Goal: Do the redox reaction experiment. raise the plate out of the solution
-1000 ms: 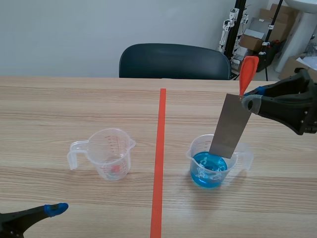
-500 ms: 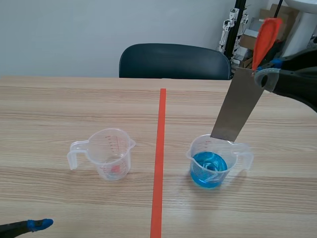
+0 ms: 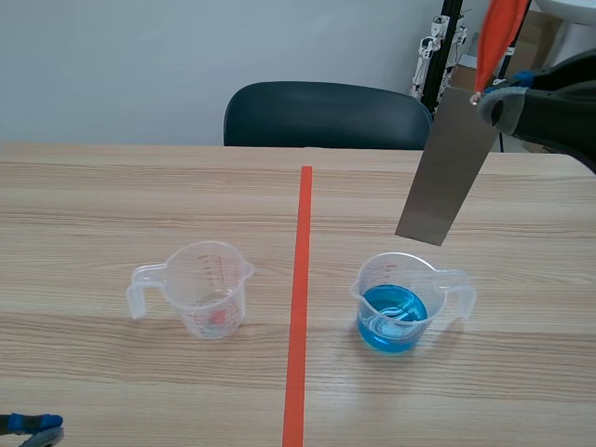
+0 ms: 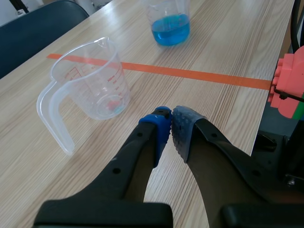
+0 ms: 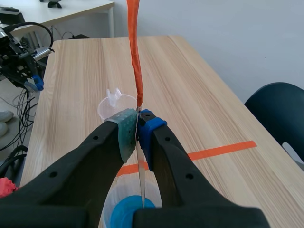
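The right gripper (image 5: 137,121) clamps a metal plate (image 3: 449,168) in the air above a beaker (image 3: 410,279) of blue solution (image 3: 391,317).

Its two pads are closed on the plate's upper end, where an orange-red handle (image 3: 498,33) begins and sticks up past the fingers. The plate hangs tilted, its lower edge above the beaker's rim and clear of the liquid. The beaker stands on the wooden table (image 3: 112,196), on the right of an orange-red tape line (image 3: 300,279). An empty measuring cup (image 3: 203,289) of clear plastic stands on the line's other side. The left gripper (image 4: 170,126) sits low at the near left of the table, pads pressed together on nothing, with the empty cup just ahead of it. A dark chair (image 3: 326,116) stands behind the table.
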Robot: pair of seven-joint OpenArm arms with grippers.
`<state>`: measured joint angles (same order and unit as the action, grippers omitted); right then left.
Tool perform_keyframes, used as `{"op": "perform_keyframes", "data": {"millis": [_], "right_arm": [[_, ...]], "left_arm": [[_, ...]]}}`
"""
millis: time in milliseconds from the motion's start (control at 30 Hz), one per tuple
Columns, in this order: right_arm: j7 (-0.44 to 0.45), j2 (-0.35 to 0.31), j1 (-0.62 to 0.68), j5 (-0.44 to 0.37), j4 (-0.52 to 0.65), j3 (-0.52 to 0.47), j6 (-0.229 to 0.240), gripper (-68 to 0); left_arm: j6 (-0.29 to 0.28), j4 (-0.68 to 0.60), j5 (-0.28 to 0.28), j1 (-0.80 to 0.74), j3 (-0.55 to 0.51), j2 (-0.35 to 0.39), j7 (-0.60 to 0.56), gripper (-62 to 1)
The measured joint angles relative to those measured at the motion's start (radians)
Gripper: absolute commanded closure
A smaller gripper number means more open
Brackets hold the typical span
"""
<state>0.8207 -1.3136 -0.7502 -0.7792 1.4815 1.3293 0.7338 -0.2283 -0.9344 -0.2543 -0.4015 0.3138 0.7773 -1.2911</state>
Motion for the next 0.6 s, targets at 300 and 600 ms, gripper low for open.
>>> {"op": "perform_keyframes", "data": {"millis": [300, 600], "right_arm": [[-0.119, 0.0, 0.0, -0.066, 0.029, -0.059, 0.0, -1.8], [-0.245, 0.0, 0.0, -0.153, 0.094, -0.1, 0.0, -1.8]], "left_arm": [[-0.043, -0.056, 0.13, 0.0, 0.0, 0.16, 0.0, -3.7], [-0.106, -0.127, 0.231, -0.001, 0.0, 0.338, -0.001, -3.7]]}}
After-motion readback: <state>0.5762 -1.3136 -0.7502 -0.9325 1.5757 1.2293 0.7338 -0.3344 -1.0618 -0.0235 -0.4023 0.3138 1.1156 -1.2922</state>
